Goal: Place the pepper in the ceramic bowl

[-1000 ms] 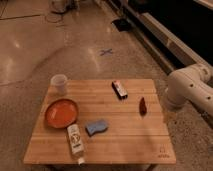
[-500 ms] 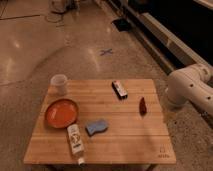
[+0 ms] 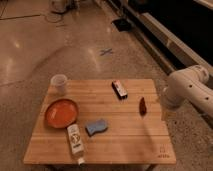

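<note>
Camera view looks down on a low wooden table (image 3: 125, 145) standing on a shiny stone floor. The pepper (image 3: 142, 105), small and dark red, lies on the boards near the right edge, about halfway along the table's depth. It is well apart from the bowl (image 3: 61, 112), the round orange-red dish on the left side of the table.

Behind the bowl, at the far left corner, stands a pale see-through cup (image 3: 59, 83). A black-and-white gadget (image 3: 119, 89) lies near the far edge, to the left of the pepper and further back. A blue sponge (image 3: 96, 127) rests on the boards just right of the bowl and a little nearer the front. A white bottle (image 3: 75, 142) lies on its side just in front of the bowl.

The robot's white arm (image 3: 185, 90) bends in from the right, its gripper hanging just beside the table's right edge, close to the pepper but not touching it. I cannot tell whether the gripper is open or closed, but it is not holding the pepper. A blue cross (image 3: 105, 51) is marked on the floor beyond the table.
</note>
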